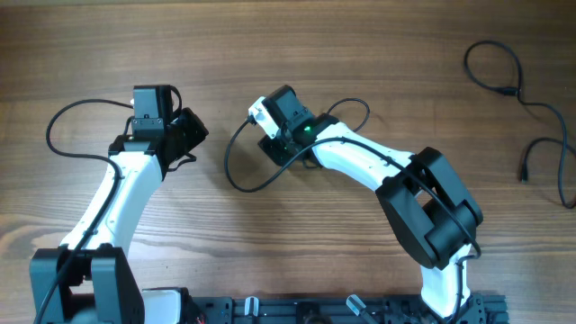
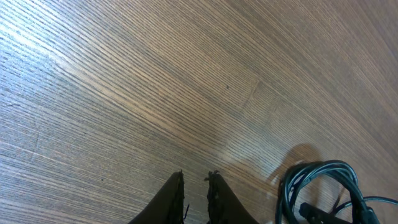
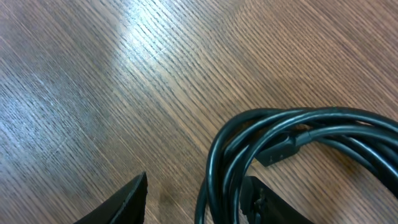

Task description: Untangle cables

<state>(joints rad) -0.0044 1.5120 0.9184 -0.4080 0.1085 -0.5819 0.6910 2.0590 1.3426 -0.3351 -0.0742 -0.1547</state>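
Overhead view of a wooden surface with two robot arms reaching up from the bottom edge. A bunched clump of thin black cables lies at centre frame, directly under the wrist of the right arm. One loop of the right arm's own camera cable bulges toward the lower left.

In the right wrist view the clump enters from the right edge. Its strands run across the frame, then bend downward through the gap between the right arm's jaws. A small plug end rides on top. Those jaws stand well apart and clamp nothing. The strands seem to press against the right-hand finger, though the view is too tight to be sure.

The left arm sits at centre left, elbow bent, wrist aimed toward the upper right. The left arm's jaws are almost together, with only a slim gap, and hold nothing. The clump lies off to the lower right of its wrist view. The right arm is much the nearer of the two.

A separate cable lies well apart at the upper right.
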